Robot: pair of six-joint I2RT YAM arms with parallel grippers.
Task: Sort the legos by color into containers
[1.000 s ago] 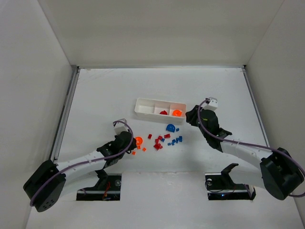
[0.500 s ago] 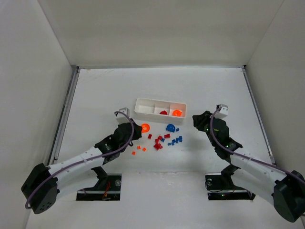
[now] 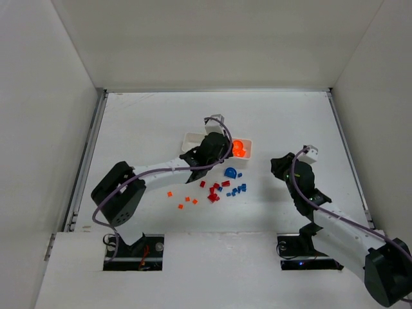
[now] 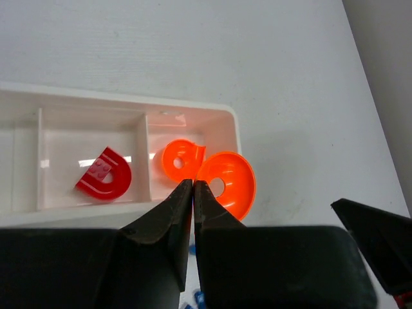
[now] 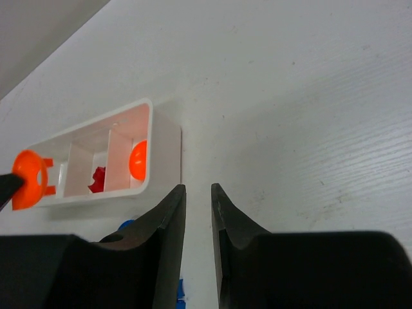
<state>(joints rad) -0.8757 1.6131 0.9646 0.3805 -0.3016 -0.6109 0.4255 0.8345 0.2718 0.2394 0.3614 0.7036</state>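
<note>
The white three-compartment tray stands at mid table. My left gripper is over it, shut on the edge of a rounded orange piece held above the tray's right end. Another rounded orange piece lies in the right compartment and a red arch piece in the middle one. My right gripper is slightly open and empty, off to the tray's right; its view shows the tray and the held orange piece.
Loose bricks lie on the table in front of the tray: red ones, small blue ones, a rounded blue piece and a few small orange ones. White walls enclose the table on three sides.
My left gripper has carried the rounded orange piece from the table left of the pile up over the tray's right end. My right arm has drawn back to the right, away from the tray.
</note>
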